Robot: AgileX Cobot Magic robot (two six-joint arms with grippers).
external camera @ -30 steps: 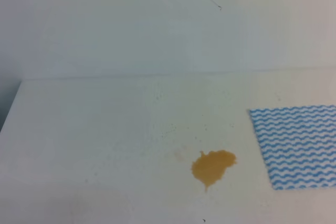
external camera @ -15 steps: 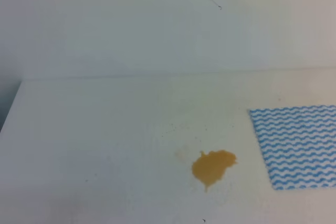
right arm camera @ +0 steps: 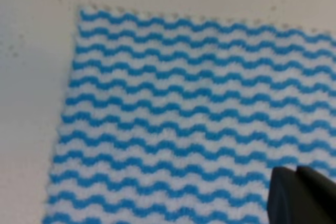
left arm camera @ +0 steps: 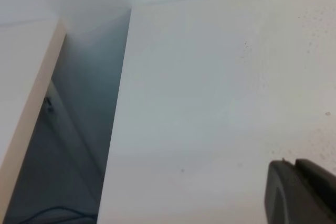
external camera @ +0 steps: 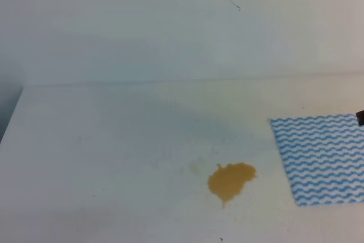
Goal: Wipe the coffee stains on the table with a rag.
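Observation:
The coffee stain [external camera: 230, 181] is a small orange-brown blotch on the white table [external camera: 102, 157], at the front centre. The blue and white wavy-striped rag [external camera: 321, 157] lies flat to its right, apart from it. A dark tip of my right gripper [external camera: 360, 118] shows at the right edge, by the rag's far corner. In the right wrist view the rag [right arm camera: 178, 114] fills the frame under my right gripper [right arm camera: 300, 195], which is only partly seen. My left gripper [left arm camera: 299, 192] shows as a dark block over bare table [left arm camera: 210, 103]. Neither gripper's jaw opening can be made out.
A pale wall [external camera: 170, 27] stands behind the table. The table's left edge [left arm camera: 118, 129] drops into a dark gap, with another pale surface [left arm camera: 21, 87] beyond it. Tiny dark specks dot the tabletop around the stain.
A dark tip of my right gripper has come into view at the right edge of the exterior view, by the rag. The stain and the rag have not moved.

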